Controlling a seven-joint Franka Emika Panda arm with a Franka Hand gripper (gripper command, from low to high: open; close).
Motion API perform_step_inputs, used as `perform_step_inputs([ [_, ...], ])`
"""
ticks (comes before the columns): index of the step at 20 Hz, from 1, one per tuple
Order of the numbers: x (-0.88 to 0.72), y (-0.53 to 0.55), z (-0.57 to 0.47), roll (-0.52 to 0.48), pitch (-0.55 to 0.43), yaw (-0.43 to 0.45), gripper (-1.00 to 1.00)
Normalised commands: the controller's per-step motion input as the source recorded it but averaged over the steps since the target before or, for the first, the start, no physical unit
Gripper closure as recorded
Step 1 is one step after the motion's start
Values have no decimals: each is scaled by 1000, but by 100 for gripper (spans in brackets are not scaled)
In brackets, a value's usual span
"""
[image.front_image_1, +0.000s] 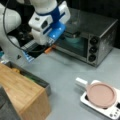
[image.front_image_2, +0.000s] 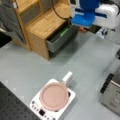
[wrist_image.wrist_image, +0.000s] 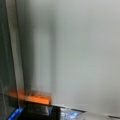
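Hovering at the open front of the silver metal toaster oven (image.front_image_1: 95, 37), the white-and-blue gripper (image.front_image_1: 51, 41) sits just beside the teal bowl (image.front_image_1: 73, 38) inside it; its open or closed state cannot be determined. A round pink pan (image.front_image_1: 101, 95) rests on the white hotplate near the grey table's (image.front_image_1: 62, 72) edge.

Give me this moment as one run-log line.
hand: at toaster oven door edge, by orange piece | oven: teal bowl inside | pink pan: on white hotplate | drawer: open

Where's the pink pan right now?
The pink pan sits on the white hotplate at a front view's bottom right, below the toaster oven, well clear of the claw.
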Motion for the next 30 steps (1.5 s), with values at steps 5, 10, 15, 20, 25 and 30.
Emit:
perform_step_inputs([
  [5,-152,508,-22,44,-93,-194,-100],
  [10,-252,450,-12,41,-99,-216,-100],
  [15,-316,498,46,105,-76,-201,-100],
  [20,-267,595,-55,131,-73,-194,-100],
  [25,-138,448,-138,128,-99,-166,-100],
  [30,-59,144,-165,158,-87,-129,-100],
])
